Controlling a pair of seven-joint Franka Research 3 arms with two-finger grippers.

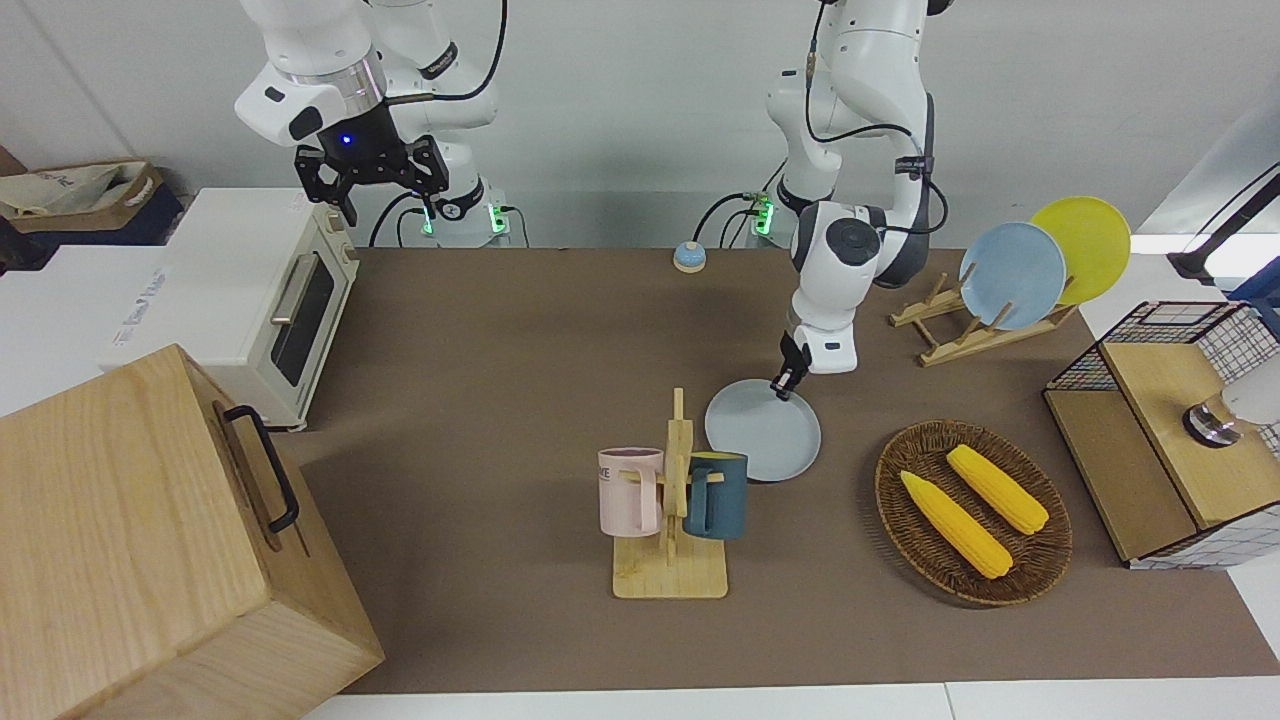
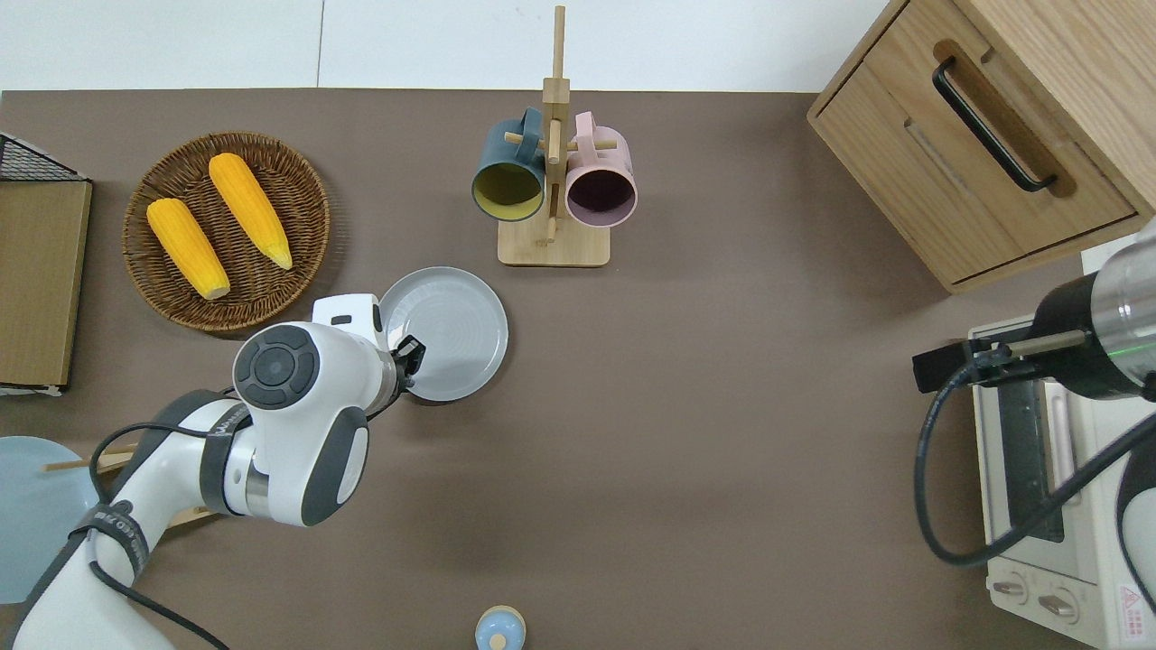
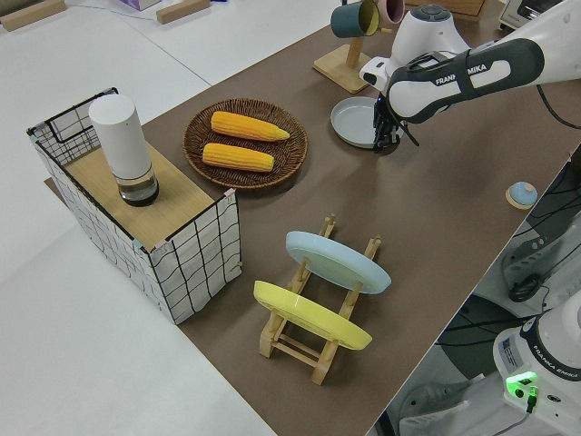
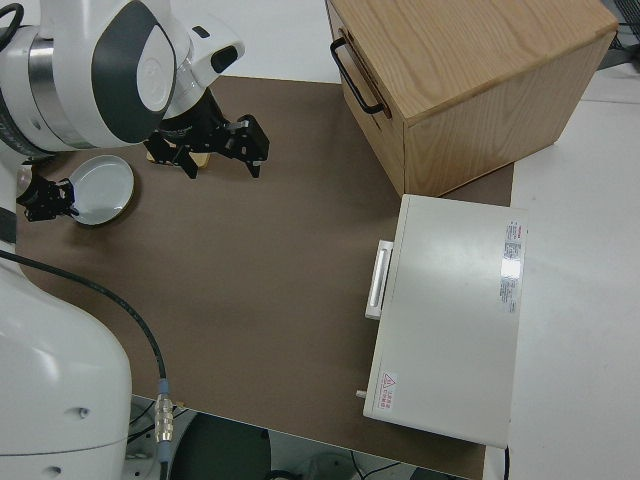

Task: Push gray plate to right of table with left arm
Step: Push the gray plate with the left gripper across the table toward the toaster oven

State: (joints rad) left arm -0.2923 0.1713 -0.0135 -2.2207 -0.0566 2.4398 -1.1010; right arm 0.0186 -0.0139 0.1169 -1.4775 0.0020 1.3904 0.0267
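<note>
Front view: the round pale bluish-gray plate (image 1: 762,430) lies flat on the matte brown table (image 1: 480,380), just beside the wooden mug rack (image 1: 672,520), nearer the robots. The left arm's small black gripper (image 1: 781,384) touches its rim; its fingers are almost closed, pinching the rim. Overhead view: the right arm is parked.
</note>
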